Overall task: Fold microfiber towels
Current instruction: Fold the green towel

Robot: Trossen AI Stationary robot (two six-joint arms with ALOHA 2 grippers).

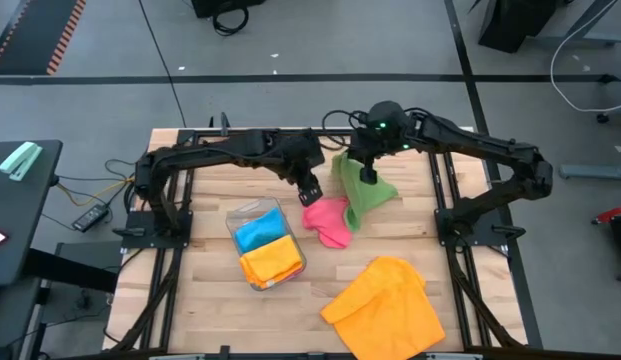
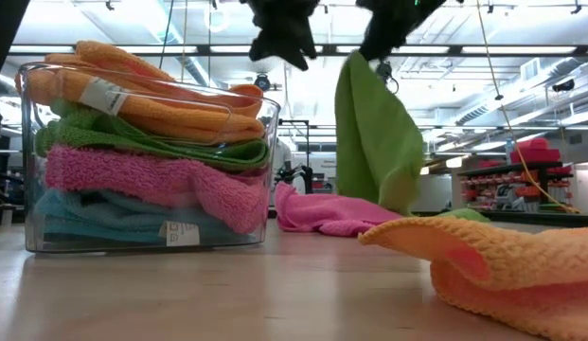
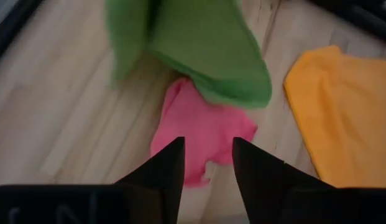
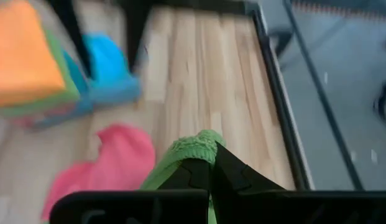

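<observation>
Right gripper (image 1: 370, 176) pinched on green towel (image 1: 362, 195), lifted near the table's far edge. Left gripper (image 1: 311, 194), fingers parted, empty, above pink towel (image 1: 328, 220). Orange towel (image 1: 387, 306) at near edge.

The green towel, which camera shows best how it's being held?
The low view: the green towel hangs full length from the right gripper, lower end near the table. The right wrist view shows only the pinched edge, the high view a bunched shape, the left wrist view its lower part.
</observation>
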